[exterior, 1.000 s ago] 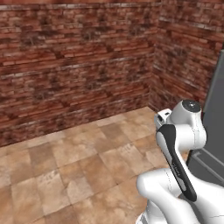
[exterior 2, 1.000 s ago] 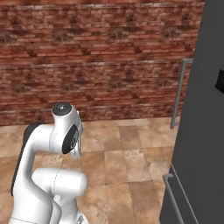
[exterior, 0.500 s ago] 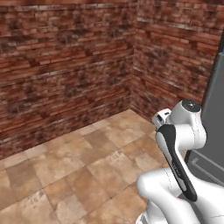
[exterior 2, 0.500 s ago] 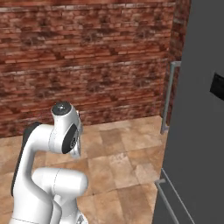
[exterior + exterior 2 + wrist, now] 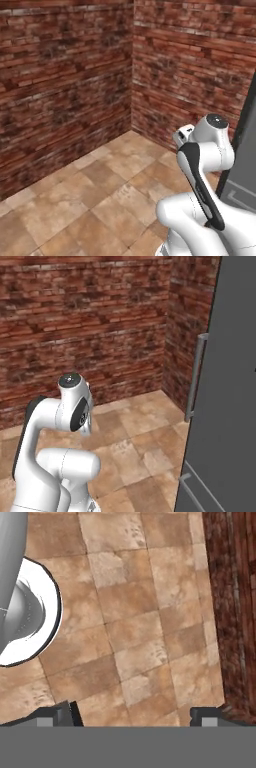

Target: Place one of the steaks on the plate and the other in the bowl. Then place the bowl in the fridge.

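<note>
While the fridge [image 5: 227,386] stands at the right edge of the right base view, its grey door face is shut and nothing of its interior shows. A slim vertical bar handle [image 5: 194,378] runs down the door's near edge, and a second handle [image 5: 200,491] sits lower on the panel below. In the left base view the same fridge [image 5: 245,165] appears as a dark slab at the right border, directly behind the folded arm.

The gripper [image 5: 135,714] is released: its two dark fingertips [image 5: 65,714] rise far apart at the bottom of the hand view, with nothing between them. It points down at the floor.

Below the hand lies a tiled floor [image 5: 135,627] of tan and brown stone squares. Toward the right side of the hand view, a strip of brick wall [image 5: 232,602] meets the floor.

The arm [image 5: 205,165] is folded upright and compact above the base, its upper joint close to the fridge in the left base view. In the right base view the arm [image 5: 70,411] stands at the lower left, well apart from the fridge door.

Beyond the arm, two red-brown brick walls [image 5: 75,75] meet in a corner [image 5: 132,65], and the floor [image 5: 100,195] runs up to them. In the right base view, the corner lies just left of the fridge handle.
</note>
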